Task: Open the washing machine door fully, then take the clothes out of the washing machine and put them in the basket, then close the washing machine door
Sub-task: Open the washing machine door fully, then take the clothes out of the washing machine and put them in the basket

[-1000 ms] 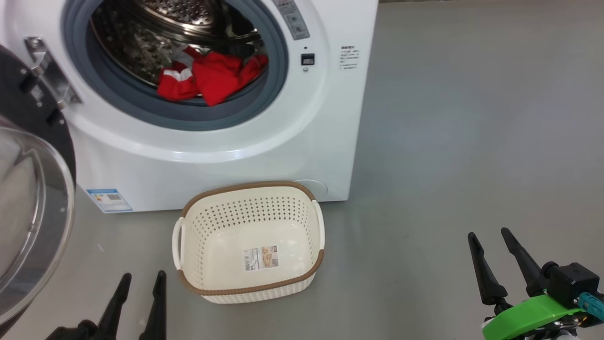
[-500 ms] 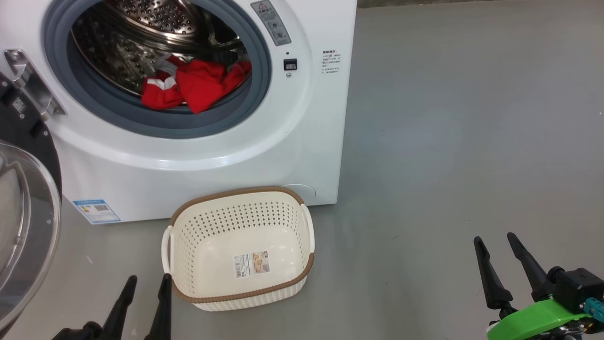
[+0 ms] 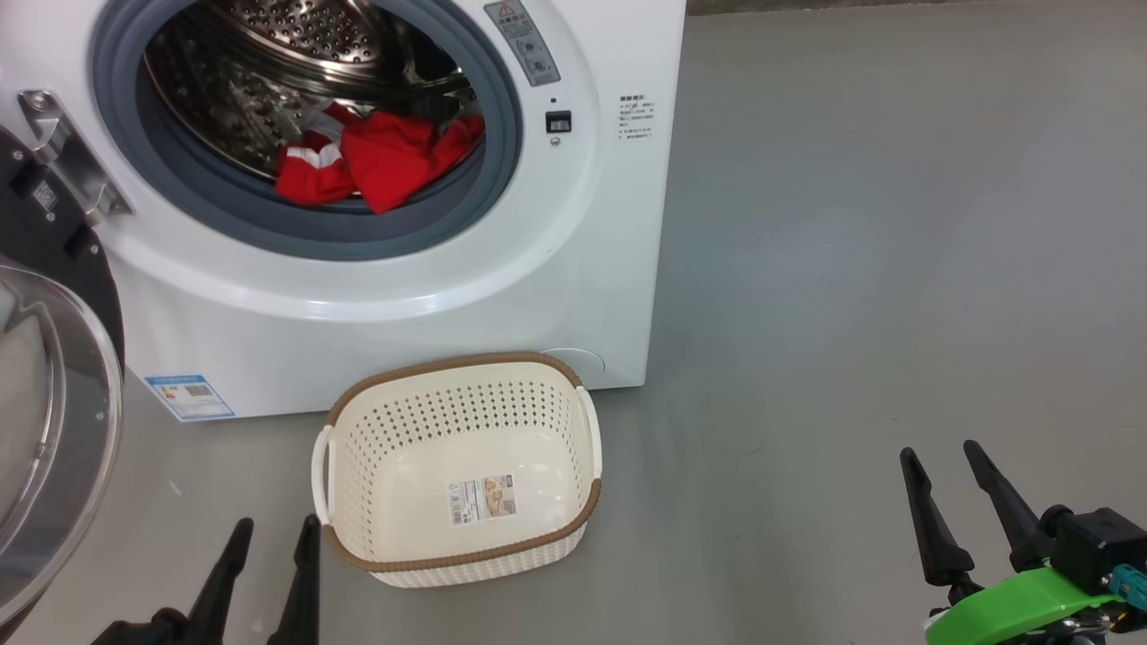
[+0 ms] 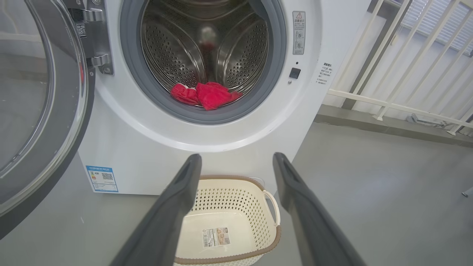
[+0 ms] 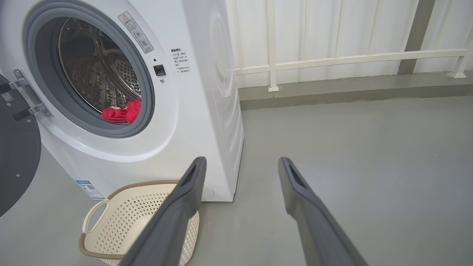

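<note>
White front-loading washing machine (image 3: 403,313), its door (image 3: 54,421) swung open at the left, red clothes (image 3: 376,161) with white trim lying at the front of the steel drum (image 3: 269,54). Cream perforated basket (image 3: 448,365), brown rim, label (image 3: 484,499) on its bottom, standing on the grey floor (image 3: 851,269) just before the machine. At lower left the left pincer (image 3: 276,523), just beside the basket; at lower right the right pincer (image 3: 939,450), well apart from it; fingers spread on both.

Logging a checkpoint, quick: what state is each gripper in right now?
Left gripper: open, holding nothing.
Right gripper: open, holding nothing.
</note>
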{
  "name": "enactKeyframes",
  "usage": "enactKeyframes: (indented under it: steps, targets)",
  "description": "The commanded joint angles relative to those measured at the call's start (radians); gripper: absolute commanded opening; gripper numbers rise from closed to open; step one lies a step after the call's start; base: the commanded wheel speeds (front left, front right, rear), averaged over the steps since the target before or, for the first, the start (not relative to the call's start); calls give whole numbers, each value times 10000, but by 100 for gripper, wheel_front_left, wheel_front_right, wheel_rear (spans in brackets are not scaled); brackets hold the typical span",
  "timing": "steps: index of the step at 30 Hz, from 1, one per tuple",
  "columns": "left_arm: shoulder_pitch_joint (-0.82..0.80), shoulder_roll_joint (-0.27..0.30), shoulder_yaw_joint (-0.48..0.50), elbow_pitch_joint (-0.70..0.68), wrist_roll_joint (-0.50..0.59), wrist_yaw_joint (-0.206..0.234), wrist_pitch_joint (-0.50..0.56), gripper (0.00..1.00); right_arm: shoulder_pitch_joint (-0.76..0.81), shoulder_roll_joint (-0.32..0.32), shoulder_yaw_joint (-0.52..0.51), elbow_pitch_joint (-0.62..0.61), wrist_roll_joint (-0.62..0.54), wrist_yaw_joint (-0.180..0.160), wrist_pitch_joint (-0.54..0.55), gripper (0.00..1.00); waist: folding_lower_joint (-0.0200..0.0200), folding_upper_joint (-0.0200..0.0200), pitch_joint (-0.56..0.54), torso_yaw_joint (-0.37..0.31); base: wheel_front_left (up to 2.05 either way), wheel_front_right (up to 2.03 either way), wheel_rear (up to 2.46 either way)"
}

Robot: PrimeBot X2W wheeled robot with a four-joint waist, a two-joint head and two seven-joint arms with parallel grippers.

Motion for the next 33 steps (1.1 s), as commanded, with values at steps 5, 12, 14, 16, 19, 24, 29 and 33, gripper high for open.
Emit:
enactKeyframes:
  steps: [5, 12, 14, 16, 19, 24, 29, 33]
  targets:
    - [-75, 126, 528, -171, 291, -54, -51, 100, -62, -150, 191, -276, -37, 48, -65, 100, 0, -1, 1, -1, 0, 0, 0]
    - [-215, 107, 505, -192, 216, -54, -51, 100, -107, -155, 207, -283, -38, 48, -65, 100, 0, -1, 78, 27, 10, -13, 2]
    - [-234, 113, 493, -195, 189, -54, -51, 100, -124, -153, 222, -278, -35, 48, -65, 100, 0, -1, 97, 33, 56, -62, 6]
    - [-256, 129, 470, -186, 172, -54, -51, 100, -141, -150, 240, -274, -32, 48, -65, 100, 0, -1, 131, 39, 68, -74, 5]
    - [-288, 139, 454, -198, 135, -54, -51, 100, -167, -132, 278, -270, -41, 48, -65, 100, 0, -1, 181, 45, 81, -87, 6]
    - [-388, 152, 425, -194, 97, -54, -51, 100, -215, -110, 328, -256, -46, 48, -65, 100, 0, -1, 279, 81, 90, -98, 8]
    - [-495, 163, 418, -159, 89, -54, -51, 100, -271, -92, 360, -254, -52, 48, -65, 100, 0, -1, 349, 101, 91, -100, 9]
    - [-538, 159, 427, -127, 94, -54, -51, 100, -304, -98, 380, -242, -38, 48, -65, 100, 0, -1, 375, 111, 91, -99, 9]
